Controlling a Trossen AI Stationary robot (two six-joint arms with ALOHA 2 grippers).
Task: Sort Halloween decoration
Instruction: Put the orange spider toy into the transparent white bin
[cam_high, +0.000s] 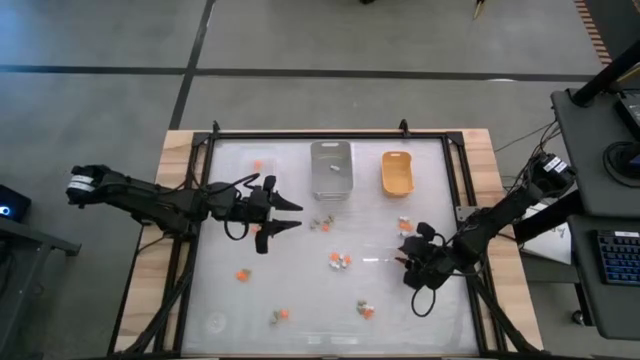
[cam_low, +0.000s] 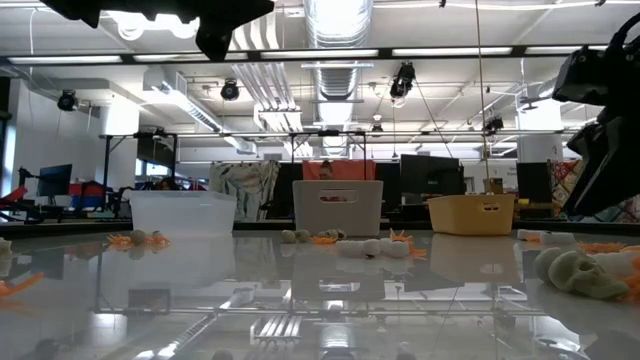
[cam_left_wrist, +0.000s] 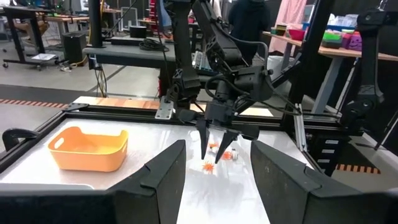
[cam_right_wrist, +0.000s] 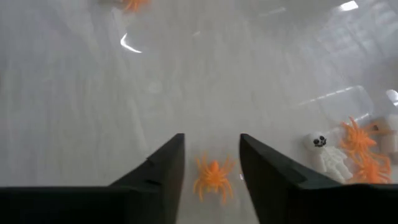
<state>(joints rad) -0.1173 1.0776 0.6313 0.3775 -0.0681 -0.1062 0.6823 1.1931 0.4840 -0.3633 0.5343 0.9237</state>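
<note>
Tiny Halloween decorations lie scattered on the white table: orange and pale pieces (cam_high: 340, 261), (cam_high: 322, 225), (cam_high: 365, 308), (cam_high: 242, 275). My right gripper (cam_high: 403, 258) slants down near the table's right side, open. An orange spider (cam_right_wrist: 213, 178) lies flat on the table between its two fingertips, with a gap on each side. Close by lie a white skeleton (cam_right_wrist: 329, 157) and more orange spiders (cam_right_wrist: 364, 152). My left gripper (cam_high: 292, 215) hovers level over the table's left middle, open and empty.
At the far edge stand a grey tray (cam_high: 331, 168) and an orange-yellow tray (cam_high: 397, 172). A clear tray (cam_low: 185, 212) shows in the low view. A dark frame (cam_high: 455, 180) rims the table. More trinkets lie near the front (cam_high: 279, 316).
</note>
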